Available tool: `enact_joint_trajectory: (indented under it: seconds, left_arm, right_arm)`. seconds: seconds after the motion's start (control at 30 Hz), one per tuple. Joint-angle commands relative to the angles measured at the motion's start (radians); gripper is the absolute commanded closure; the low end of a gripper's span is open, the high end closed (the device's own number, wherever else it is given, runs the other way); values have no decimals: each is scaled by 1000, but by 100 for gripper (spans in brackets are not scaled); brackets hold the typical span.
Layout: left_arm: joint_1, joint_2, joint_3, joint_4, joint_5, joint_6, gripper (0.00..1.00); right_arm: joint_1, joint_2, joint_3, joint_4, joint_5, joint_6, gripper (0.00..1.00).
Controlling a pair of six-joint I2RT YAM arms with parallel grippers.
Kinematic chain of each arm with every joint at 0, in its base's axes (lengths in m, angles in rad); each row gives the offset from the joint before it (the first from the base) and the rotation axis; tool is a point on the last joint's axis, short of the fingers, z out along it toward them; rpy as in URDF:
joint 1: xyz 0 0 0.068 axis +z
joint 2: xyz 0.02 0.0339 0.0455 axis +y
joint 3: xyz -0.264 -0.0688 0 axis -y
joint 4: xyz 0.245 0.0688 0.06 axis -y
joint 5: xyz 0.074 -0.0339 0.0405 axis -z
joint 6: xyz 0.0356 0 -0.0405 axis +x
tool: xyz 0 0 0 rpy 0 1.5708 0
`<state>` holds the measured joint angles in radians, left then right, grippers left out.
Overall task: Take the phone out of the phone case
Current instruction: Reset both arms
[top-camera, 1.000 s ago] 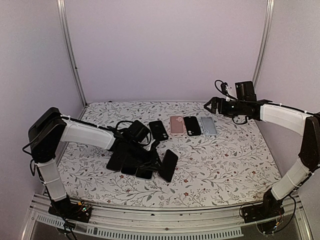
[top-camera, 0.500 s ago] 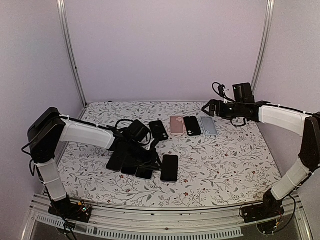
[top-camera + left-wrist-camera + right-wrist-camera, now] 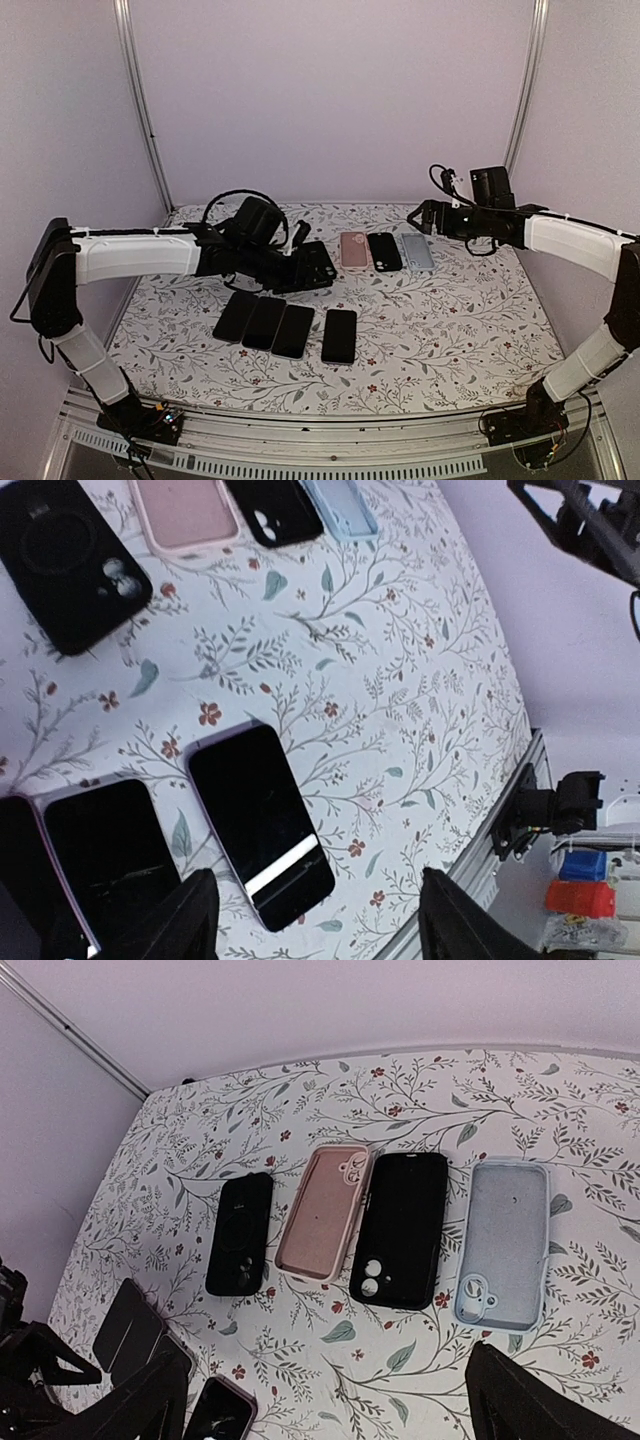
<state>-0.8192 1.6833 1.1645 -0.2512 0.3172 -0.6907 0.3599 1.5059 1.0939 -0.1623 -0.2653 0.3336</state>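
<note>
Black glassy phone lies flat near the front edge of the table, cases at the back. Stiff, slippery, likely fragile: take its long sides. Left claw and right claw gape, empty.

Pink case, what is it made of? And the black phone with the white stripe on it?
The pink case looks like soft silicone or rubber: dull, matte, no glare, rounded lip; hard plastic is possible. The black phone seems glass-fronted and glossy: that stripe is a sharp reflection on its screen.
</note>
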Motion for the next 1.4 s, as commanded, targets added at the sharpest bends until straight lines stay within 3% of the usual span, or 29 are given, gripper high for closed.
enact_joint_trajectory:
  seconds: [0.0, 0.07, 0.1, 0.6, 0.77, 0.93, 1.1, 1.37]
  left_arm:
    - [60, -79, 20, 22, -87, 71, 23]
    - [84, -105, 11, 41, -106, 86, 3]
    - [95, -121, 3, 49, -119, 95, 1]
    - [243, -334, -50, 92, -348, 207, 1]
    - [270, -382, -64, 76, -437, 208, 1]
    - [287, -423, -104, 113, -465, 247, 1]
    - [304, -471, -166, 142, -601, 268, 1]
    - [372, -644, -467, 510, -667, 459, 1]
  right_arm:
    - [5, -72, -20, 0, 62, 4, 1]
    - [5, -98, -25, 0, 89, 4, 1]
    - [5, -118, -27, 0, 101, 4, 1]
    - [4, -361, -137, 60, 414, 0, 1]
    - [5, -425, -241, 167, 485, -41, 1]
    - [5, -522, -413, 389, 508, -124, 1]
    - [-24, -518, -483, 436, 537, -205, 1]
    - [-200, -426, -663, 694, 474, -194, 1]
